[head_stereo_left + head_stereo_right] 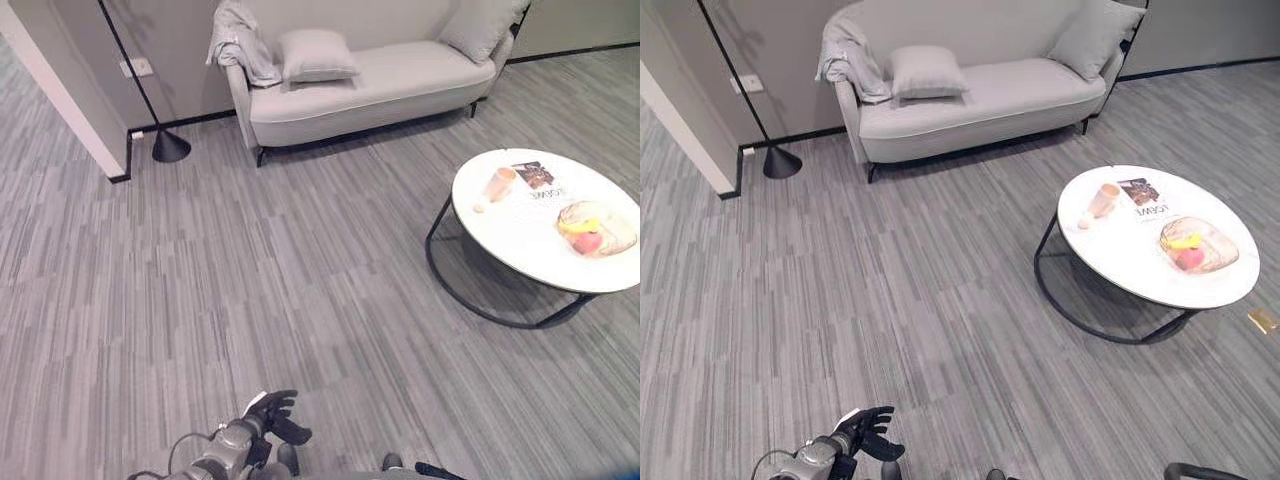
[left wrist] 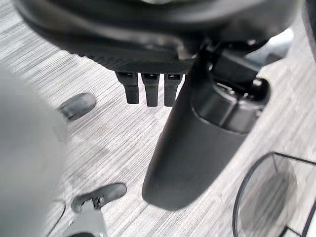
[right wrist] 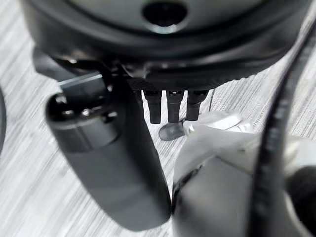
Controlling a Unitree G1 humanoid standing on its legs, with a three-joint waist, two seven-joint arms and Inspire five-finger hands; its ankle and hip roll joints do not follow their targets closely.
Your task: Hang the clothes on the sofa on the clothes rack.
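Since both hands hang low and empty, you have the whole job ahead of you. The left robot hand (image 1: 270, 410) sits close in with its fingers loosely spread, gripping nothing. The right robot hand (image 3: 168, 106) likewise shows straight fingers over bare floor (image 1: 300, 280). Farther out, the round desk (image 1: 520, 245) stands to your right. Beyond it the clothes (image 1: 238, 42) lie draped over one arm of the sofa (image 1: 390, 85), untouched. The thin black pole (image 1: 170, 148) left of the sofa may be the rack, but its top is cut off. You have yet to walk over, grasp and hang.
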